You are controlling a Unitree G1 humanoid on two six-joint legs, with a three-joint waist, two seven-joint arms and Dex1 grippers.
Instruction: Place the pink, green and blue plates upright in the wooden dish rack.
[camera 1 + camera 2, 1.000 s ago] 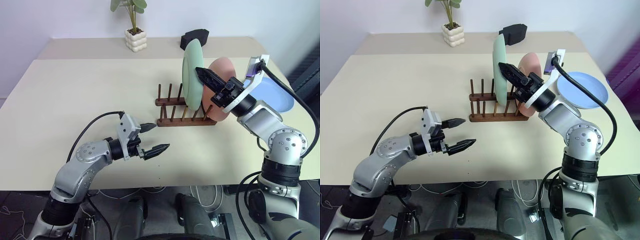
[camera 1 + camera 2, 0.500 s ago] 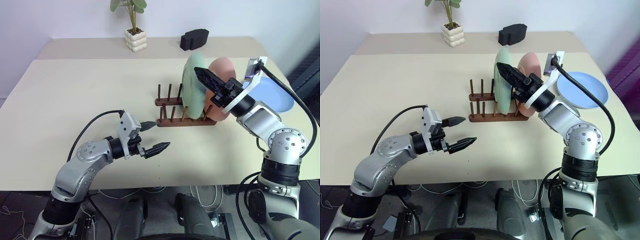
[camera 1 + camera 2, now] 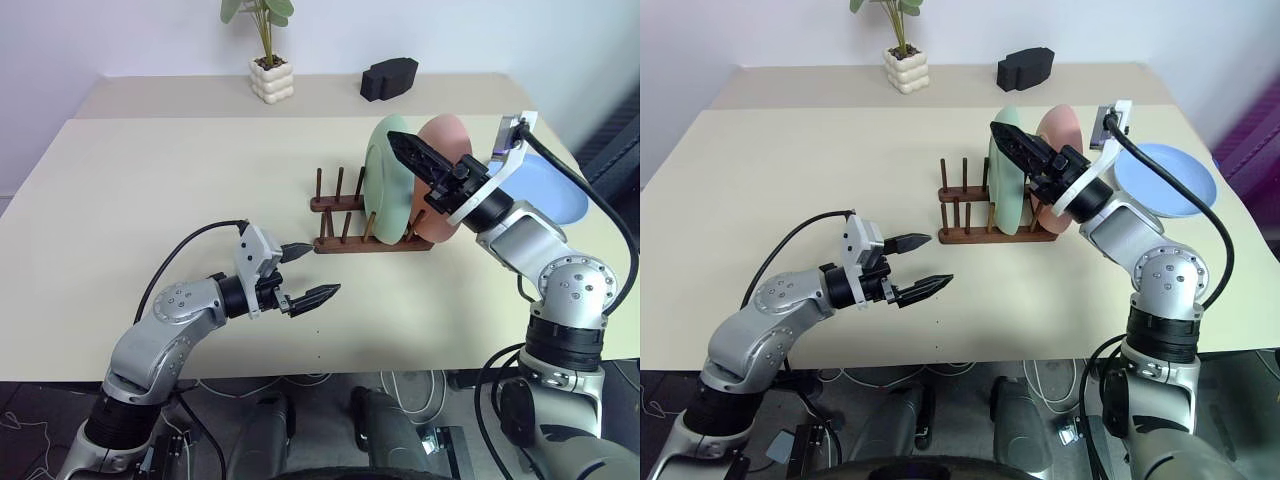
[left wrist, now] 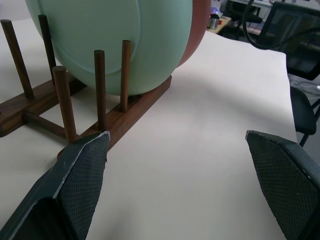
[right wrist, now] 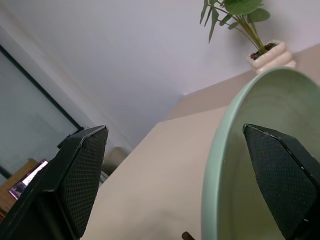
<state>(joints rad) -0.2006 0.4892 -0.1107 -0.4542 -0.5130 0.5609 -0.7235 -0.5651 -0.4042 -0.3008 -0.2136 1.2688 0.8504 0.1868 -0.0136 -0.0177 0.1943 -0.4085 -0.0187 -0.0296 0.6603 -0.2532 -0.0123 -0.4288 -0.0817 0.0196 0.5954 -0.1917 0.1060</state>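
The wooden dish rack (image 3: 350, 243) stands mid-table. A green plate (image 3: 385, 195) stands upright between its pegs, and a pink plate (image 3: 443, 132) stands upright right behind it. To the right, the blue plate (image 3: 1175, 180) lies flat on the table. My right gripper (image 3: 405, 152) is open at the green plate's top rim, its fingers wide apart and not pressing it. My left gripper (image 3: 316, 270) is open and empty, low over the table in front of the rack's left end. The left wrist view shows the green plate (image 4: 115, 40) seated among the rack's pegs (image 4: 125, 75).
A potted plant (image 3: 270, 75) and a black block (image 3: 390, 75) sit at the far edge of the beige table (image 3: 150, 180). My right arm reaches over the blue plate's near side.
My right gripper has opened and let go of the green plate, which sank from its raised position into the rack. The left arm has not moved.
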